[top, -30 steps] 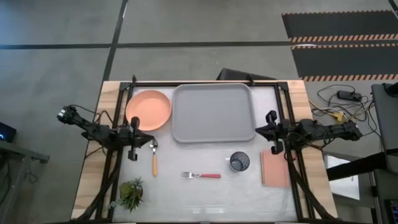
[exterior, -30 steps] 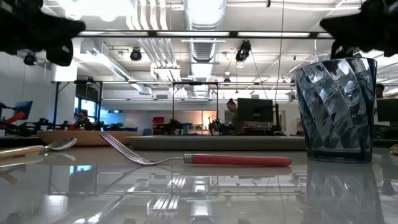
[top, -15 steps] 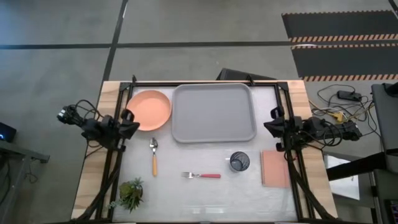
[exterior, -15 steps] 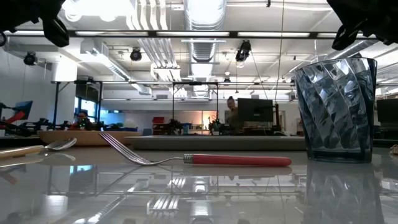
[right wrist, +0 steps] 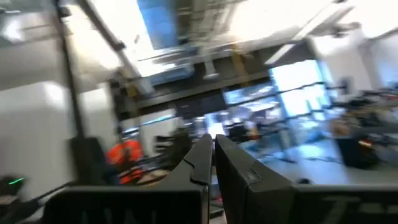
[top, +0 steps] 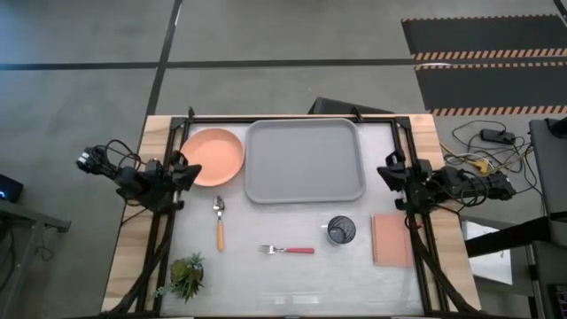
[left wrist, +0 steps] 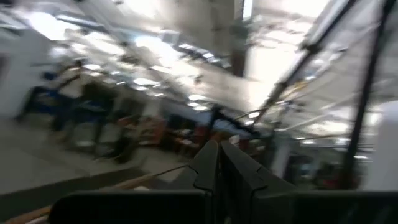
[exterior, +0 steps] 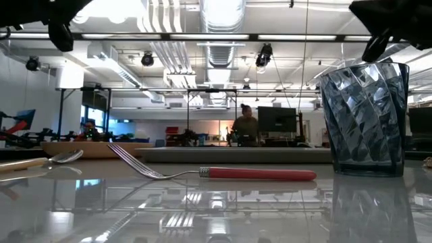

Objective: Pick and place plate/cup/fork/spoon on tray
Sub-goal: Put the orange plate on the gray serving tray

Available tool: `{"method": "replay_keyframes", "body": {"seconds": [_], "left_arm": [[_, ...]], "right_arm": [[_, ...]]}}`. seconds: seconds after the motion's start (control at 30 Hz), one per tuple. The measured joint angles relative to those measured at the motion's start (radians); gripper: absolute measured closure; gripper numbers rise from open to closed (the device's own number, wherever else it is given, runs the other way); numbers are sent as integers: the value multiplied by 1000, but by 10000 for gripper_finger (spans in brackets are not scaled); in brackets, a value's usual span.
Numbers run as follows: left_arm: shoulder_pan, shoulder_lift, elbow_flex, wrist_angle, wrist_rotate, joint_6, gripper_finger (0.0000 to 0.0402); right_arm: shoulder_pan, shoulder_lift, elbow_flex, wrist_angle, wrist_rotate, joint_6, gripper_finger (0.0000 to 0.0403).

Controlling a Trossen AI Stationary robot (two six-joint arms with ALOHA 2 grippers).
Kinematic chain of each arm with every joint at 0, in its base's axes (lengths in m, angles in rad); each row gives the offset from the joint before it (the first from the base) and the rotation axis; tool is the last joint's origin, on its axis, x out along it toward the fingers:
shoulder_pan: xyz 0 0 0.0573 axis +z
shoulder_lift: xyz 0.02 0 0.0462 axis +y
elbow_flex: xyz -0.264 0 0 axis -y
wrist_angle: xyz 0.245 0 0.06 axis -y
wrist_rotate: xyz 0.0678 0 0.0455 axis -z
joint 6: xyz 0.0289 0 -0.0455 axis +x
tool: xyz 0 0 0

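Claws both idle, nothing held. Left claw (top: 183, 172) sits at the surface's left edge, fingers pressed together as its wrist view shows, aimed up into the room rather than at the work. Right claw (top: 390, 170) mirrors it at the right edge, fingers likewise together. Judged a parked posture: both arms lie clear of the middle, so every item is open to approach.

Layout relative to the claws:
- plate (top: 212, 157): just beside the left claw, toward the centre, outside the tray.
- tray (top: 304, 160): between the two claws, bare; its left rim is close to the plate, and whether they touch I cannot tell.
- spoon (top: 220, 222): near the left claw, on the near side, handle pointing away from the tray.
- fork (top: 287, 250): well apart from both claws, lying crosswise.
- cup (top: 341, 230): upright, near the right claw, just beside a pink-brown pad (top: 392, 239).

Potted plant (top: 187, 275) at the near left corner, not part of the job. No task item is on the tray yet. Plate and spoon suit the left arm, cup the right.
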Motion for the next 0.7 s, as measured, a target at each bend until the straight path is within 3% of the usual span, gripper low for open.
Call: {"method": "replay_keyframes", "body": {"seconds": [0.1,0.23,0.43,0.7], "left_arm": [[0,79,34,1,-121,2,402],[6,193,99,1,-163,30,402],[43,354,222,-87,-318,51,402],[106,503,341,-161,-342,43,402]], "right_arm": [[0,0,0,0,46,-54,394],[0,0,0,28,47,-134,394],[0,0,0,126,47,-240,394],[0,0,24,131,46,-272,394]]}}
